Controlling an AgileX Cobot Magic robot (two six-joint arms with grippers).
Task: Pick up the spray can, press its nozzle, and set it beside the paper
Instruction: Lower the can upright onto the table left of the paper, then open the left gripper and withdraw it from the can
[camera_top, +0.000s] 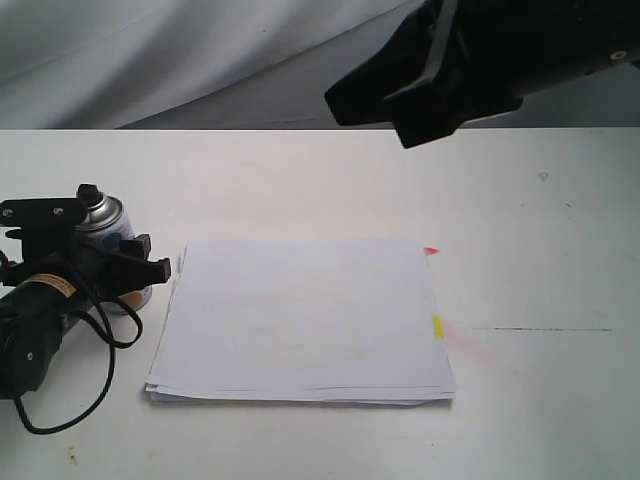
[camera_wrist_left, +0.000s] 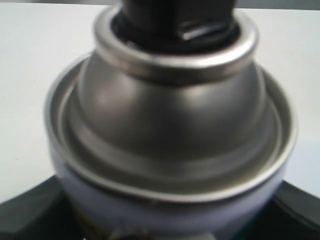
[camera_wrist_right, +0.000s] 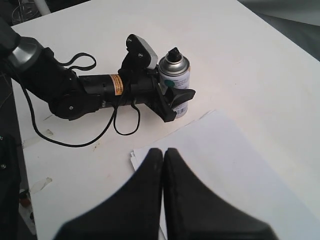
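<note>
White table (camera_top: 300, 180), creased white cloth (camera_top: 150, 50) behind.

Left gripper (camera_top: 100, 242) clamped on the spray can (camera_top: 108, 232), a black finger (camera_top: 40, 212) at either side of the body below the silver shoulder. Wrist low and level along the table, stretched in from 9 o'clock, looped black cable (camera_top: 100, 335) beneath. Can upright, just beside the paper (camera_top: 300, 320) at its 9 o'clock, apart from the sheets' edge. Cannot tell whether resting on the table or raised slightly.

Right gripper (camera_wrist_right: 163, 151) closed tight, fingers flat together with nothing between, hanging high toward 1 o'clock of the paper, well apart from the can.

From the left wrist camera, only the blurred silver dome (camera_wrist_left: 175, 115), the black nozzle (camera_wrist_left: 175, 20) cut off at the frame edge, and dark finger pads (camera_wrist_left: 30, 210) in the corners. Right arm (camera_top: 500, 50) cropped in the exterior view.

Orange sticker (camera_wrist_right: 116, 84) on the left wrist, print too small to read. Likewise the fine text beside the teal dot (camera_wrist_right: 169, 82) on the can. Pink tab (camera_top: 431, 250) and yellow tab (camera_top: 437, 325) along the paper's 3 o'clock edge.
</note>
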